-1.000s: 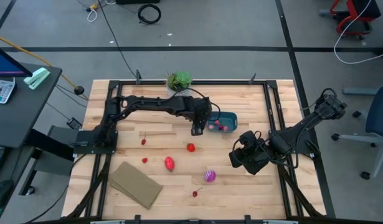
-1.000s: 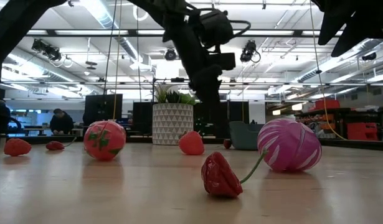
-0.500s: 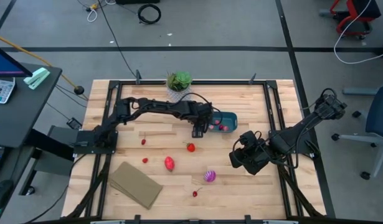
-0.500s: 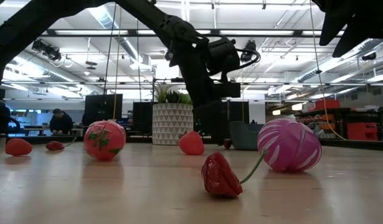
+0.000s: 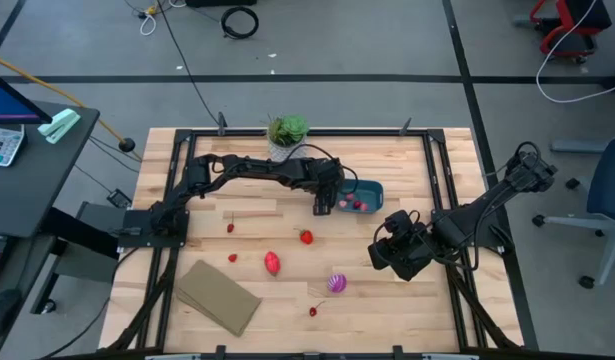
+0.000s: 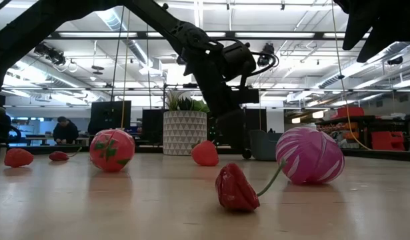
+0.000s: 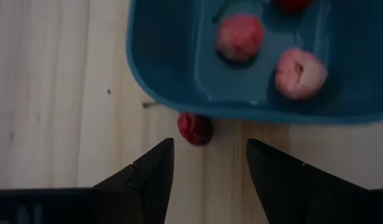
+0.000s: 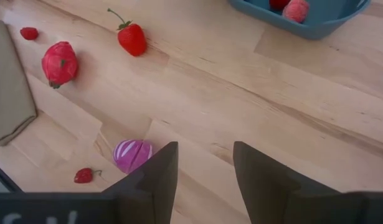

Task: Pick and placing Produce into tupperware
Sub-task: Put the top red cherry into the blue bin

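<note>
Tupperware (image 5: 359,196): teal tub toward the far edge of the table, right of its middle, near the potted plant (image 5: 286,132). Holds at least two pale pink pieces plus a red one at the rim in the left wrist view. One small red piece (image 7: 195,129) lies on the wood touching or just beside the tub's outer wall, so it's not in yet; likely the current target.

Left gripper (image 5: 323,203) hangs right above that piece at the tub's left end, fingers (image 7: 147,180) spread open and empty, straddling it. Judged: lined up to drop and pinch. Risk: the tub wall is close to the piece, so a finger may hit the rim or nudge the tub.

Rest of produce loose mid-table: strawberry-like red piece (image 5: 306,237), bigger red one (image 5: 272,263), purple-and-white striped ball (image 5: 336,283), and a stemmed red bit (image 5: 313,311) nearest the near edge. Two tiny red ones (image 5: 231,228) lie further left. Task roughly a third done, I'd guess.

Right gripper (image 5: 392,252) waits near the right edge, raised off the table, fingers open, nothing held; it looks across at the loose produce.

Tan slab (image 5: 217,296) by the near-left corner, not involved.

Writing: faint pale characters at the bottom of both wrist views, probably on the gripper body, too cropped to read.
</note>
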Controlling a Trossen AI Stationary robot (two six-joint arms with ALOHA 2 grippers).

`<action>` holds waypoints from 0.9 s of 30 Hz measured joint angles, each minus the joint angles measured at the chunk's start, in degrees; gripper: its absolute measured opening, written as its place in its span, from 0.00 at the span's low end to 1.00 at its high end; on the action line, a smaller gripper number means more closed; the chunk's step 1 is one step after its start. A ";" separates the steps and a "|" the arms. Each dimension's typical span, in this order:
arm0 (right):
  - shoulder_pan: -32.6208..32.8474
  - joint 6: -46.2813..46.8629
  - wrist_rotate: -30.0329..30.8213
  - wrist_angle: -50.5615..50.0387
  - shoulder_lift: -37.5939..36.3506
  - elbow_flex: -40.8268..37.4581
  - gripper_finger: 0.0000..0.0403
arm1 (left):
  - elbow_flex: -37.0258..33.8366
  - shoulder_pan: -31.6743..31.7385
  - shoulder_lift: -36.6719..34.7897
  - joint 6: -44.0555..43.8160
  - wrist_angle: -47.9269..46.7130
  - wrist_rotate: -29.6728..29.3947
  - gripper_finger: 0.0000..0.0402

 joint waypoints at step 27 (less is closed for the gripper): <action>-0.03 0.02 0.07 -0.84 0.00 0.00 0.41 | 0.07 1.03 3.17 -8.72 4.58 2.69 0.42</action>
